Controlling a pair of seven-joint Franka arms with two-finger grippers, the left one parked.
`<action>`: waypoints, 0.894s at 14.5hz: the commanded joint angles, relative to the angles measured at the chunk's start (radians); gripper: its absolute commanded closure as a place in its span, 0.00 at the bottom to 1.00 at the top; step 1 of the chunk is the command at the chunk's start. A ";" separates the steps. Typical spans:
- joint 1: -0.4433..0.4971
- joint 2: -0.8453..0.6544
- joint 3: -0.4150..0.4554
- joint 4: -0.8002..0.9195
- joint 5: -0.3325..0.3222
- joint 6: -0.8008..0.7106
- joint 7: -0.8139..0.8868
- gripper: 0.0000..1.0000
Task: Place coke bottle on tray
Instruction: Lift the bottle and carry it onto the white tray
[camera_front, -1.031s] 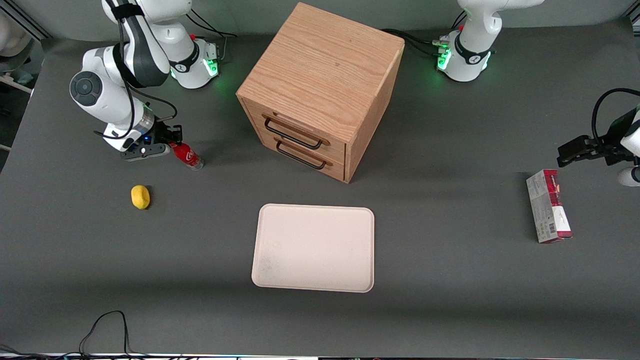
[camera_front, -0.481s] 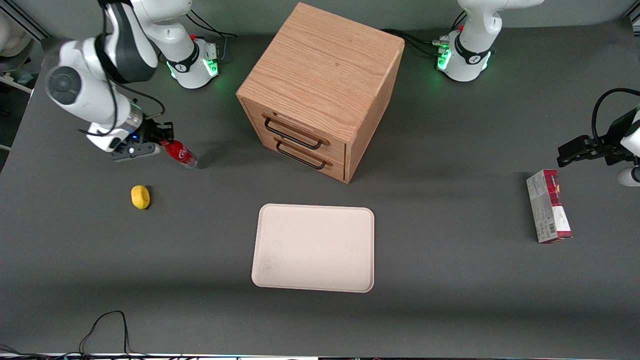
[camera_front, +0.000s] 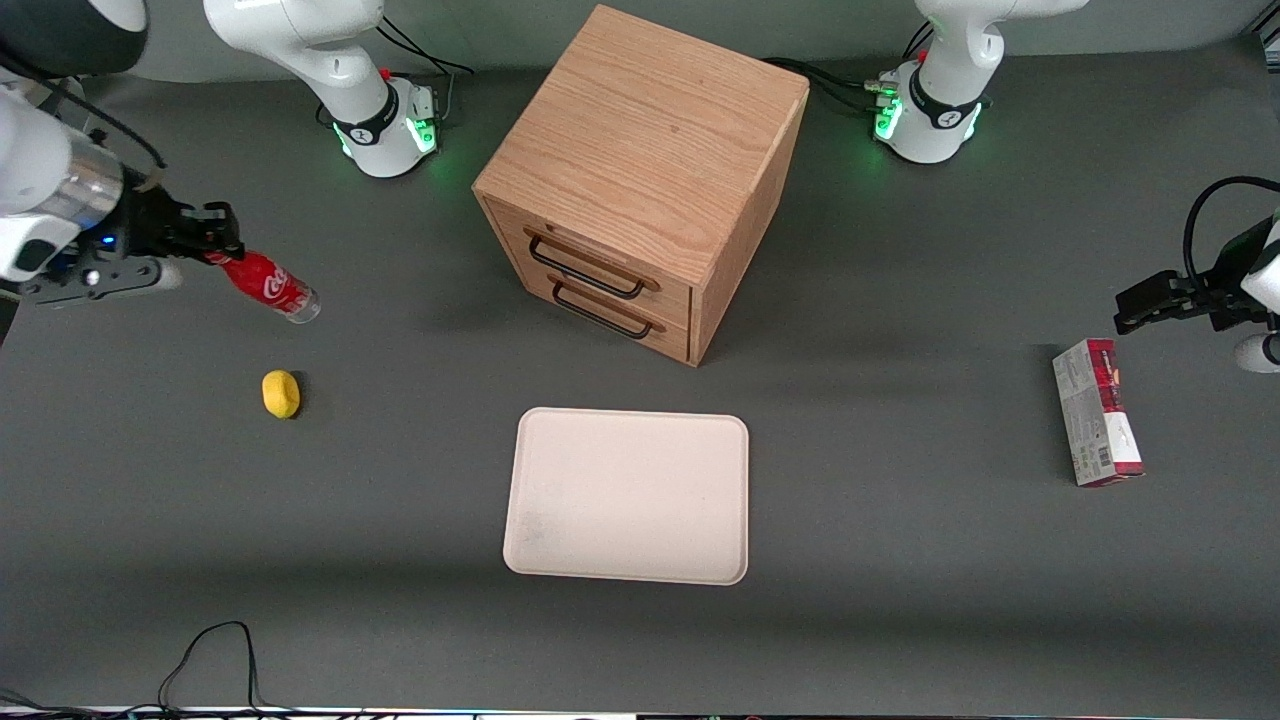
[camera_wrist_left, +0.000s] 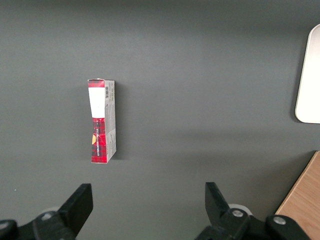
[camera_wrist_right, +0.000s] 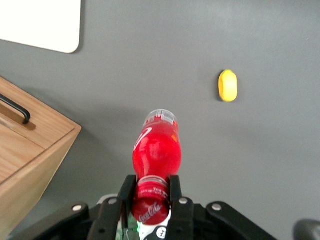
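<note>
Currently we log the gripper (camera_front: 212, 243) clamped on the cap end of the coke bottle (camera_front: 268, 285), which hangs tilted above the table (camera_front: 900, 600) toward the working arm's end, clear base lowest. We list a lemon (camera_front: 281, 393) on the table, nearer the front camera than the bottle. We record the tray (camera_front: 628, 495) well apart from both, lying in front of the wooden drawer cabinet (camera_front: 640, 180), and a carton (camera_front: 1097, 425) toward the parked arm's end.

A red-and-grey rectangular carton (camera_wrist_left: 102, 121) lies flat on a dark grey surface (camera_wrist_left: 200, 75). Well apart from it, the rounded edge of a cream-white tray (camera_wrist_left: 309, 80) shows, with a wooden cabinet corner (camera_wrist_left: 302, 200) nearby.
</note>
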 joint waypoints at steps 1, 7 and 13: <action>-0.005 0.150 -0.001 0.226 -0.010 -0.095 0.007 1.00; 0.012 0.278 0.013 0.361 -0.001 -0.098 0.106 1.00; 0.042 0.694 0.209 0.766 -0.004 -0.010 0.539 1.00</action>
